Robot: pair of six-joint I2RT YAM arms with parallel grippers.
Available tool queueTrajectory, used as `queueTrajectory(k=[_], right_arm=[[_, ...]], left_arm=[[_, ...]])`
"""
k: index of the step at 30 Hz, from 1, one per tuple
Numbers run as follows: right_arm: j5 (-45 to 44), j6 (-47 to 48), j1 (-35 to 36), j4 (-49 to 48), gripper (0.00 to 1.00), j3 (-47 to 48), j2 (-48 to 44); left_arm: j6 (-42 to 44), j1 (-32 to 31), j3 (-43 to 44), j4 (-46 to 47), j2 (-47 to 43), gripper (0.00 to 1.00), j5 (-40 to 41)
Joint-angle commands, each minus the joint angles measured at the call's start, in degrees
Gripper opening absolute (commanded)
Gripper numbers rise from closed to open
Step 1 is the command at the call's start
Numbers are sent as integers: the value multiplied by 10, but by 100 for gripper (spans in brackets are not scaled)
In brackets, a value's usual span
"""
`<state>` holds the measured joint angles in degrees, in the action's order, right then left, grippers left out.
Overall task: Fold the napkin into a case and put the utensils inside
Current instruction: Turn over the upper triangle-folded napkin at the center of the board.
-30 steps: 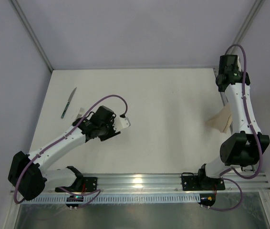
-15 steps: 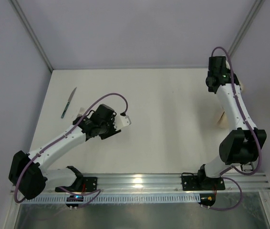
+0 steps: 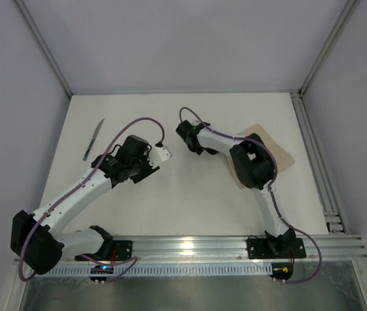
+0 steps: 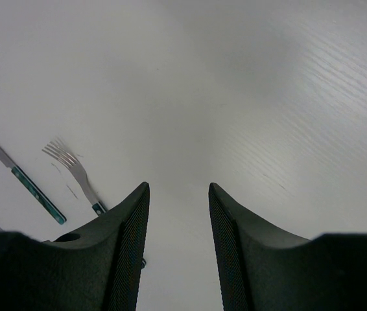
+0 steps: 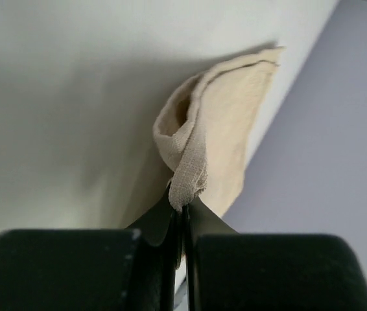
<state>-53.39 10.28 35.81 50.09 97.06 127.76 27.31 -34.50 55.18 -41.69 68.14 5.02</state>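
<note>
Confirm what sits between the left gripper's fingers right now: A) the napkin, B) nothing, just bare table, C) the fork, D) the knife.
B: the left gripper stands open over bare table, with the fork and the knife lying off to one side, untouched.

Top view: bright, flat, diffuse light from overhead; sharp throughout. Only faint, soft-edged shadows on the table under both arms. Small white glare patch on the metal rail at the near edge. Mild wide-angle spread, with frame posts leaning outward toward the corners.

Left wrist view: left pincer near-black, underexposed, soft-focused. Brightest table surface ahead and right of it, greyer nearer in. Crisp fork and knife to its left.

Right wrist view: right pincer a dark blur. Fairly sharp napkin just above it, weave visible; broad soft shadow to the pincer's upper left. Smooth, defocused wall to the right.
</note>
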Motion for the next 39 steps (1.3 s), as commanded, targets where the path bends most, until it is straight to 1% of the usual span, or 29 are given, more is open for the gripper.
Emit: queueTrajectory(k=[1,3,6,11,16,18,19,21,23,24,25,26,27,28,31,32,34,35,36,37,38,39], right_arm=[[47,-88,48,57,4,87,54],[84,-95,78,60,4,130,86],[132,-97,105,36,4,144,91],[246,-100,123,15,4,140,81],[337,-98,153,-10,11,104,48],[376,-95,165,-22,18,82,36],[388,-93,174,-31,28,77,24],[422,-91,183,-39,41,61,13],[441,-93,192,-49,49,52,-9],[458,-97,193,-53,55,40,-21],[468,-102,193,-68,57,32,-35],[475,-102,193,-79,59,24,-69],[483,-112,192,-89,66,4,-89],[488,-120,190,-111,68,-5,-110],[527,-163,161,-142,69,-51,-194],[552,-198,130,-147,69,-86,-214],[586,-235,89,-168,69,-134,-278],[599,-261,67,-182,69,-195,-302],[608,-271,21,-214,69,-229,-329],[623,-280,-2,-230,70,-263,-385],[635,-290,-29,-249,69,-331,-414],[650,-314,-90,-268,69,-366,-442]], left_arm=[[-21,8,21,-13,-16,44,18],[-23,12,24,-19,-20,44,26],[-29,17,35,-36,-24,44,31],[-42,24,68,-81,-35,44,34],[-49,32,88,-107,-39,44,49],[-52,35,96,-111,-40,44,51],[-53,37,104,-118,-40,44,51],[-59,42,115,-127,-43,44,51],[-63,45,132,-149,-45,44,48],[-68,46,152,-156,-47,44,47],[-72,47,162,-164,-49,44,40],[-74,48,172,-171,-49,44,38],[-76,48,193,-183,-49,44,35],[-80,49,203,-188,-48,44,32],[-87,51,236,-201,-39,44,15],[-90,51,244,-201,-36,45,5],[-95,53,256,-197,-23,45,-7],[-96,53,257,-194,-19,46,-24],[-96,53,255,-189,-12,48,-31],[-96,53,247,-172,4,48,-36],[-96,53,241,-161,15,49,-40],[-95,52,235,-148,26,49,-48]])
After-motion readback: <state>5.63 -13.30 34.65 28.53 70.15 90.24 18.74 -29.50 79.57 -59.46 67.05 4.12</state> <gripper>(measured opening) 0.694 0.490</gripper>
